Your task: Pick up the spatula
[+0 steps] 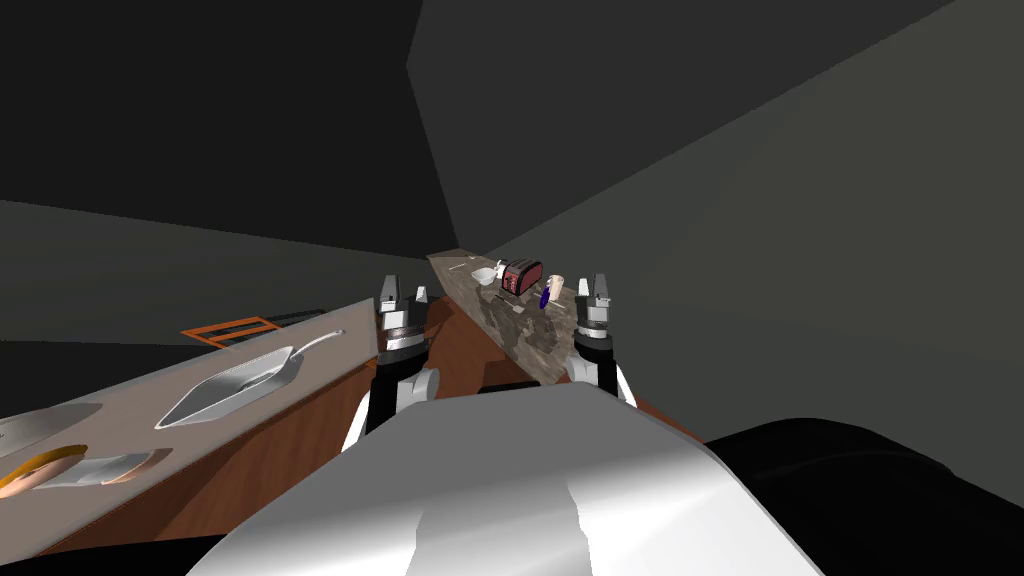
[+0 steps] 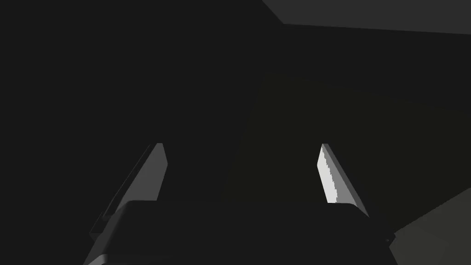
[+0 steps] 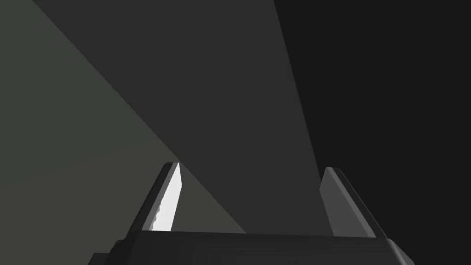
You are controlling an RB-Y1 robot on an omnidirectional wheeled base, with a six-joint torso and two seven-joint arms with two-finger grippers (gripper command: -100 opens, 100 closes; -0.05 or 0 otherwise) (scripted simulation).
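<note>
Counters flank the robot in the head view: a pale left counter and a stone counter running away on the right. The spatula appears to be the flat silver blade with a peach end at the near left of the left counter, touching an orange ring; I cannot be sure of this reading. Just beyond it a silver basin sits in the same counter, and past that counter's far end shows an orange rack. On the far part of the stone counter stand a red-and-black toaster, a white bowl and a peach cup, with a blue thing just beside the cup. The left gripper is raised between the counters, well apart from the spatula, its fingers spread and holding nothing. The right gripper is raised by the stone counter, likewise spread and empty.
</note>
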